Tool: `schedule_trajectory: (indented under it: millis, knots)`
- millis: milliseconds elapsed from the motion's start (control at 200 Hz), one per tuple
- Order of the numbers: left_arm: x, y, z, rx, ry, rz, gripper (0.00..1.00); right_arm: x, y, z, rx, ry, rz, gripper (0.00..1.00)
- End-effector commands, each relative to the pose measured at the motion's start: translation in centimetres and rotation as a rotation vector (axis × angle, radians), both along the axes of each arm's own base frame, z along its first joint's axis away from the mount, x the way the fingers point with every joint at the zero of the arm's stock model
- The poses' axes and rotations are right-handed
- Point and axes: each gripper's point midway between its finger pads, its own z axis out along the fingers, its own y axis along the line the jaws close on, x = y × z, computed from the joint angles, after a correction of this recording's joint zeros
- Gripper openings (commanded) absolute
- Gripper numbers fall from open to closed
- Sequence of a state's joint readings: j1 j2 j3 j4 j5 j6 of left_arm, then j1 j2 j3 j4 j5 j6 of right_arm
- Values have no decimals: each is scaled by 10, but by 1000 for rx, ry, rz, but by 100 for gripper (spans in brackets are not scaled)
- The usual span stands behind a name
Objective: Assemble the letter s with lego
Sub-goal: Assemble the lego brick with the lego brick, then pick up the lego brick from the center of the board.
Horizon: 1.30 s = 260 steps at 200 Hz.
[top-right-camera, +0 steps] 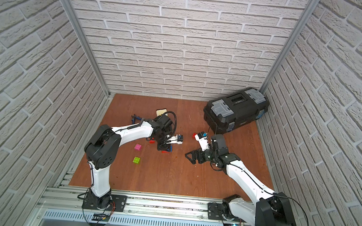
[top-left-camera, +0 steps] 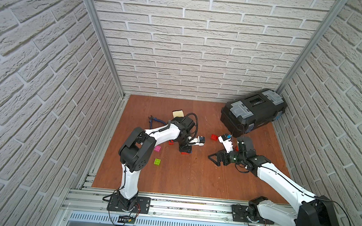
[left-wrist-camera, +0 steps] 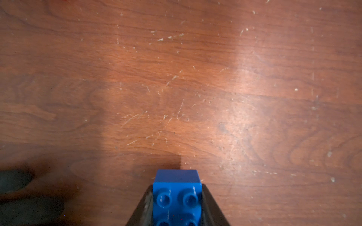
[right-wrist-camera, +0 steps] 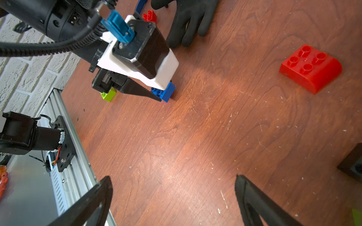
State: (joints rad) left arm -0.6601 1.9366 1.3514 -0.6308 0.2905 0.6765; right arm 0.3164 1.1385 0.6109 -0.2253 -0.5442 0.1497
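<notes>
My left gripper (top-left-camera: 186,151) points down at the table's middle, opening around a blue lego brick (left-wrist-camera: 177,193). That blue brick (right-wrist-camera: 164,93) rests on the wood, a black finger against each side. A pink brick (top-left-camera: 157,148) and a lime brick (top-left-camera: 157,161) lie left of it. One red brick (top-left-camera: 171,142) sits by the left wrist, another red sliver (top-left-camera: 184,153) under the gripper. A larger red brick (right-wrist-camera: 310,67) lies further right. My right gripper (right-wrist-camera: 173,178) hovers open over bare wood, holding nothing.
A black toolbox (top-left-camera: 253,111) fills the back right corner. Blue-handled pliers (top-left-camera: 155,121) and a beige pad (top-left-camera: 178,113) lie behind the left arm. A black glove (right-wrist-camera: 188,19) lies beside the left gripper. An aluminium rail (top-left-camera: 179,202) runs along the front edge.
</notes>
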Motion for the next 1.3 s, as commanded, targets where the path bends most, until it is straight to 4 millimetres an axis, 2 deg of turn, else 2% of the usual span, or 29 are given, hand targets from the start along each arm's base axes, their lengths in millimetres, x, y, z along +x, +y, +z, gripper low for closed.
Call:
schedule_trajectory:
  millis: [0,115,340,520,775,905,1135,1295]
  knots:
    - [-4,5,-4,10,5,-6,42,-2,3,9,9,-34,19,98]
    - [2,0,13,-31,-28,6,51,-2,2,12,5,-38,20,98]
    - [5,-1,42,-73,-61,29,61,-3,1,17,-1,-50,22,98]
    - [10,22,59,-65,-67,97,63,-3,3,23,15,-54,27,98]
    - [25,70,55,-6,-101,188,63,-2,15,29,54,-63,57,98]
    - [36,90,45,41,-116,193,63,0,21,30,56,-66,72,98]
    - [53,107,27,71,-139,199,62,4,30,27,60,-65,91,98]
    - [54,111,11,94,-112,191,62,6,34,25,56,-61,99,98]
